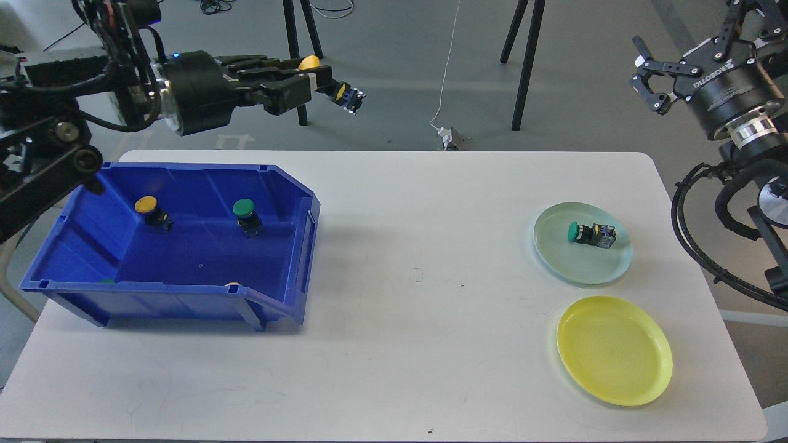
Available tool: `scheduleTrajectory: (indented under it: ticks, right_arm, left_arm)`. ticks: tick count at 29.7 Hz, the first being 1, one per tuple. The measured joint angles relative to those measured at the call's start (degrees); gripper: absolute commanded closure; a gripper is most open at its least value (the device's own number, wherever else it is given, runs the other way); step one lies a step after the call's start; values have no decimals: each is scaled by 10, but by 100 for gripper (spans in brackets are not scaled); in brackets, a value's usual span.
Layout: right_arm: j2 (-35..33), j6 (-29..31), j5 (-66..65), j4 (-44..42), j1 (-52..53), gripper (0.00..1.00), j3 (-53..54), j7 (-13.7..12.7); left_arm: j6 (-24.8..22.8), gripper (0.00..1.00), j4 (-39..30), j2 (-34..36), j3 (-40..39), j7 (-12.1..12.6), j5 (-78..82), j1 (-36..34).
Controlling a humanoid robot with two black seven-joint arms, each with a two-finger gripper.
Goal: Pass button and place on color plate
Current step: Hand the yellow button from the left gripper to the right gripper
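My left gripper (pixel 317 83) is shut on a yellow-capped button (pixel 340 91) and holds it high above the table's back edge, right of the blue bin (pixel 289 246). In the bin lie another yellow button (pixel 148 206) and a green button (pixel 244 210). A green button (pixel 585 233) lies on the pale green plate (pixel 554 258) at the right. The yellow plate (pixel 614 349) in front of it holds nothing. My right gripper (pixel 649 83) is open and empty, raised past the table's right back corner.
The white table (pixel 418 307) carries the bin at the left and both plates at the right. Black stand legs (pixel 295 67) and cables are on the floor behind the table.
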Motion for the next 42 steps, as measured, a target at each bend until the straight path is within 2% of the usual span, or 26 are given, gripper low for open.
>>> scheduleTrajectory:
  ticks: [3,6,12,22,30,37,42]
  right_arm:
    - [-3,-21,-4,51,-20,1,-13,-4]
    - [-9,-34,-6,95,-36,1,-27,-5]
    - [3,-47,-10,141,-43,2,-83,-6]
    - [46,-51,-38,144,3,5,-135,-6]
    - [81,-51,-61,141,31,14,-173,-6]
    - [102,-52,-81,137,39,33,-191,-6]
    - [106,-50,-82,136,47,57,-191,-6]
  left_arm:
    - [74,71,33,-56,2,0,-6,10]
    - [128,72,45,-89,3,-1,-8,19]
    - [205,72,59,-158,5,-3,-4,36]
    - [213,73,64,-189,10,-1,36,45]
    - [213,73,64,-189,13,0,50,47]
    - [213,73,64,-189,14,0,58,46]
    - [213,73,64,-189,16,0,65,46]
